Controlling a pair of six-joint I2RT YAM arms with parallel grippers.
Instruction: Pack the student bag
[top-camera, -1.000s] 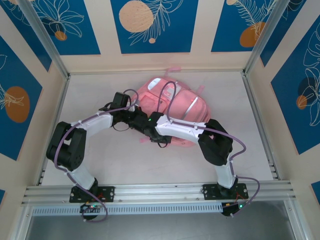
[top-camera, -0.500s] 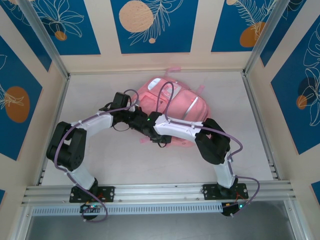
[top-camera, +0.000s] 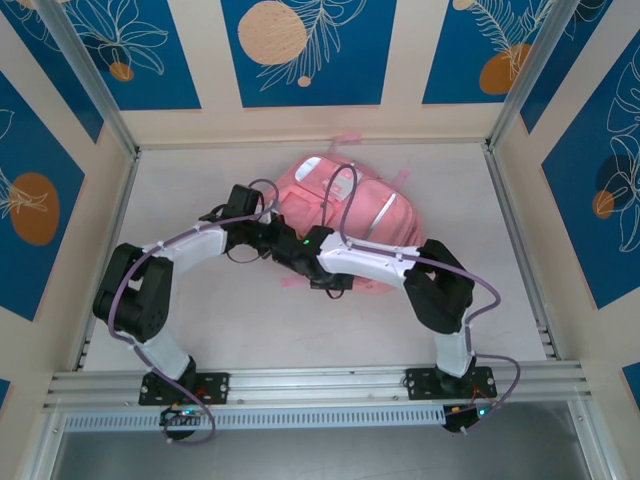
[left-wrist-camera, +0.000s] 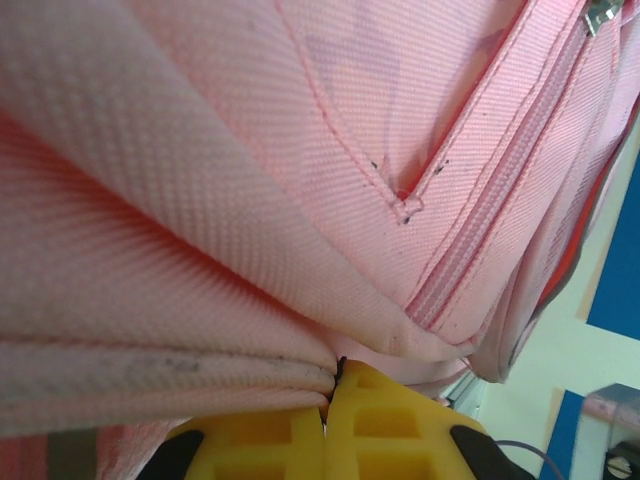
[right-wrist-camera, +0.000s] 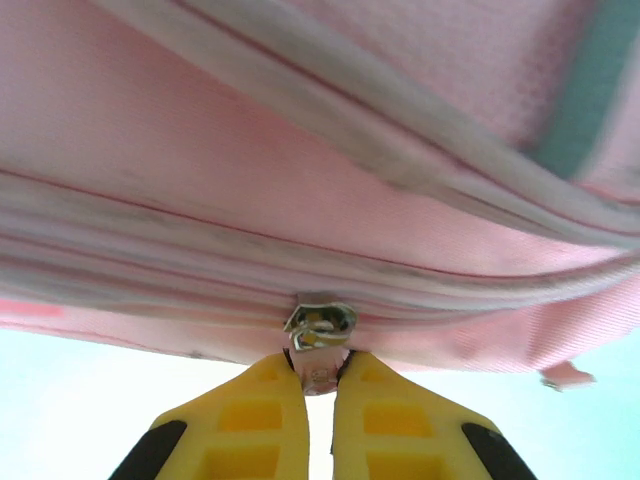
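Student bag (top-camera: 365, 205) is lying flat on the white table (top-camera: 230, 335), toward the far middle, pink front facing up, straps poking out at the far edge. Both arms are reaching in over the table and meeting at the bag's near-left edge.

Left wrist view: left gripper (left-wrist-camera: 327, 405) is sitting at the bottom of the frame, yellow fingers (left-wrist-camera: 260, 440) pressed together with a fold of pink fabric pinched between the tips. Bag cloth is bunching and draping above the tips. A pink zipper line (left-wrist-camera: 500, 230) is running diagonally up the right side, with a small metal piece (left-wrist-camera: 600, 12) at the top right corner; it is too cropped to tell what it is.

Right wrist view: right gripper (right-wrist-camera: 318, 385) is pointing up at the bag's edge, yellow fingers (right-wrist-camera: 250, 420) nearly touching and clamping the metal zipper pull (right-wrist-camera: 320, 328) at its lower end. Pull is hanging from a seam that is running across the frame. Upper part of this view is blurring out.

Top view: gripper tips are hiding under the wrists and cables, so finger state can't be read there. Blue floral panels (top-camera: 305, 50) are lining the walls around the table.
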